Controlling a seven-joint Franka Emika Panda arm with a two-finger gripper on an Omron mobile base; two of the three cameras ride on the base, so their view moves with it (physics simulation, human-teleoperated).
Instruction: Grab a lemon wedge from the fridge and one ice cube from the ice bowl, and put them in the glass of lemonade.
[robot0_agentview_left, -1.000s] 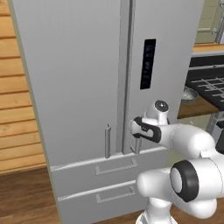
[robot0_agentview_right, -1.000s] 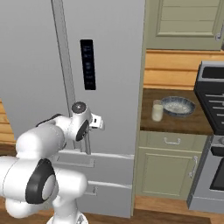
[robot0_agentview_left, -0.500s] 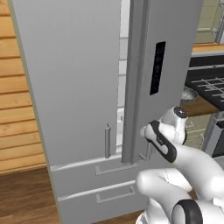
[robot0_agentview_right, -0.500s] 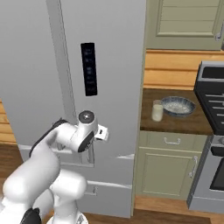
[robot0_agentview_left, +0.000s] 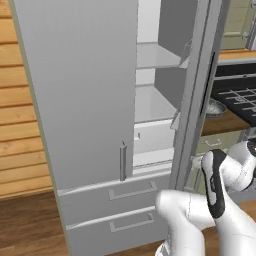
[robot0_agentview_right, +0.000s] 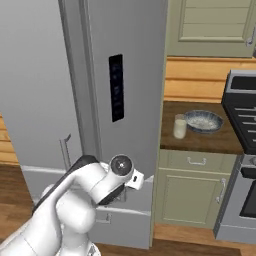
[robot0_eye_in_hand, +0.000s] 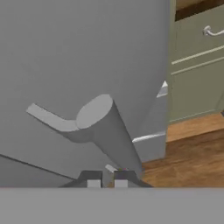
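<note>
Gripper (robot0_eye_in_hand: 107, 180), its dark fingertips nearly closed beside the bar handle (robot0_eye_in_hand: 109, 131) of the tall grey double-door fridge (robot0_agentview_left: 75, 100), sits below and right of that fridge's open pale interior.

a brown counter (robot0_agentview_right: 200, 142) bears the glass of lemonade (robot0_agentview_right: 180, 126) just beside the ice bowl (robot0_agentview_right: 203, 121).

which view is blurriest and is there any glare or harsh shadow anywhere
Hand view is softest: the fridge handle sits very close and looks smeared, edges fuzzy. Left base view is sharper, flat even light, a soft shadow inside the open fridge. Right base view is crisp on the bowl and glass; no glare anywhere.
</note>
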